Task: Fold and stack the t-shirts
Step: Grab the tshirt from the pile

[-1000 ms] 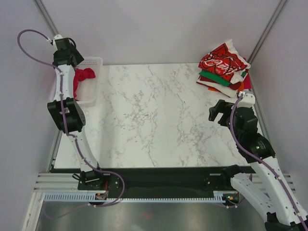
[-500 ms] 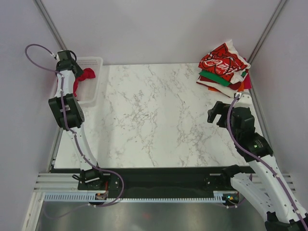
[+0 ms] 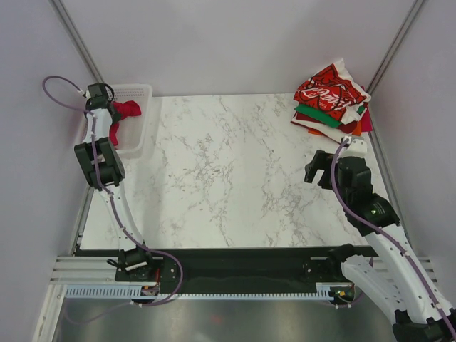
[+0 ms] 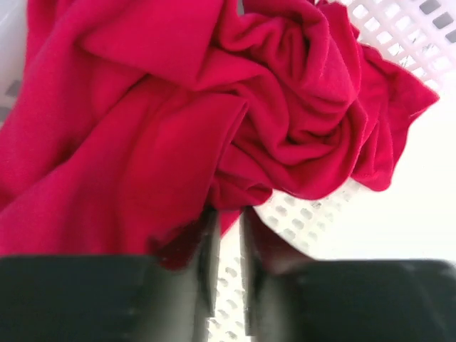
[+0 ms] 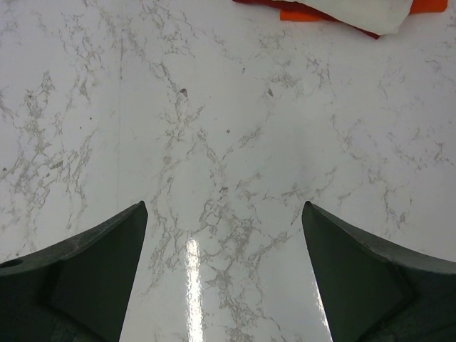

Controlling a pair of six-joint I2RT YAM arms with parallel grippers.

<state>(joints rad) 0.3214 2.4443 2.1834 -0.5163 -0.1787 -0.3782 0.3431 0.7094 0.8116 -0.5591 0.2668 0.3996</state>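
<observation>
A crumpled crimson-red t-shirt (image 3: pixel 127 109) lies in the white mesh basket (image 3: pixel 137 91) at the table's far left. My left gripper (image 3: pixel 107 109) reaches down into the basket. In the left wrist view the red t-shirt (image 4: pixel 178 128) fills the frame, and my left gripper (image 4: pixel 228 215) has its jaws drawn close, with a fold of the red cloth caught between the tips. A stack of folded t-shirts (image 3: pixel 331 100), red with white script on top, sits at the far right corner. My right gripper (image 3: pixel 318 169) hovers open over bare marble (image 5: pixel 224 210), near that stack.
Basket mesh (image 4: pixel 299 214) shows below the red cloth. Orange (image 5: pixel 299 13) and white (image 5: pixel 370 11) edges of the folded stack lie just beyond my right gripper. Marble tabletop (image 3: pixel 228 164) spreads between the basket and the stack. Grey walls close in on both sides.
My left arm dropped lower into the basket and its jaws narrowed onto the red cloth. My right arm edged slightly down and left, still wide open.
</observation>
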